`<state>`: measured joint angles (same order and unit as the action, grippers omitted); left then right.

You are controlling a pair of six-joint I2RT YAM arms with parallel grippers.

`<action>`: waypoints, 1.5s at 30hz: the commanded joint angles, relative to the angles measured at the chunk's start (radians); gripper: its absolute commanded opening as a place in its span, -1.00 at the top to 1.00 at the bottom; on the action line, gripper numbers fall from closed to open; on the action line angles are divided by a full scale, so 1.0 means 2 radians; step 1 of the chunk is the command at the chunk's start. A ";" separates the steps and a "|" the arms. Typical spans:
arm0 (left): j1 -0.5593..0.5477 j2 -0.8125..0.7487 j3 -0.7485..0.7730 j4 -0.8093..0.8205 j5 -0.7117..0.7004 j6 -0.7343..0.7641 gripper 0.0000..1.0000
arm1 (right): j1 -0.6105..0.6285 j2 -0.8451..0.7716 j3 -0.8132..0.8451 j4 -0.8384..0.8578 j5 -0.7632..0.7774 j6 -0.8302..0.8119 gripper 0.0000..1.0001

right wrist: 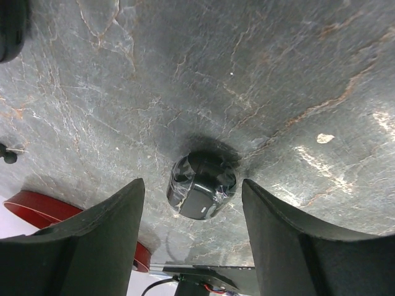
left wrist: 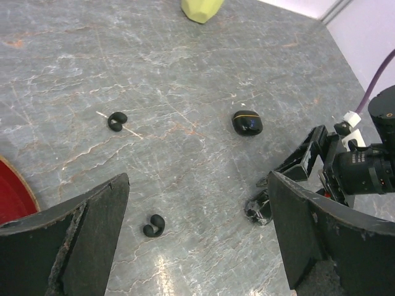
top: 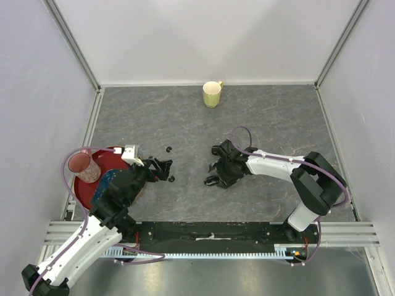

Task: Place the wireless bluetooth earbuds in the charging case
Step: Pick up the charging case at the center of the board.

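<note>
Earbuds [left wrist: 154, 226], tiny black comma-shaped plastic: probably light, slippery, pinch the fat body. Left gripper [left wrist: 196, 185] and right gripper [right wrist: 191, 185] both open.

No readable text, no brand or label legible on the charging case [right wrist: 202, 185], none on the yellow mug [top: 212, 94]

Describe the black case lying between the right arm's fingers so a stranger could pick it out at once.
On the grey marbled table, look near the middle, where the right arm's fingers stand apart. The glossy black pebble-shaped case lies between them, touching neither. It is far bigger than the tiny earbuds and shows no thin gold line, unlike the other black case.
</note>
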<state>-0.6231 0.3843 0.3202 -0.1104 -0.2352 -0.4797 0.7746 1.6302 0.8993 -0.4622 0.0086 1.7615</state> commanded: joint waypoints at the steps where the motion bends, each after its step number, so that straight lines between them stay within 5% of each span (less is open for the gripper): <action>1: 0.002 -0.003 0.001 -0.013 -0.037 -0.030 -0.97 | -0.003 0.012 0.022 -0.006 -0.020 0.009 -0.41; 13: 0.003 -0.003 -0.003 -0.013 -0.025 -0.036 -0.96 | -0.004 0.008 0.002 -0.007 -0.017 0.042 -0.25; 31: 0.002 0.001 -0.003 -0.012 -0.012 -0.038 -0.97 | -0.012 0.031 0.006 -0.019 -0.015 0.046 -0.27; 40: 0.002 0.006 -0.004 -0.010 -0.005 -0.033 -0.97 | -0.015 0.039 0.007 -0.021 -0.025 0.039 0.01; 45: 0.002 0.003 -0.003 -0.008 -0.006 -0.034 -0.97 | -0.015 0.039 0.005 -0.016 -0.025 0.023 0.41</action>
<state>-0.6231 0.3927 0.3199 -0.1482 -0.2523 -0.5270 0.7486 1.6814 0.9077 -0.4706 -0.0677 1.8286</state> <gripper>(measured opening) 0.982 0.498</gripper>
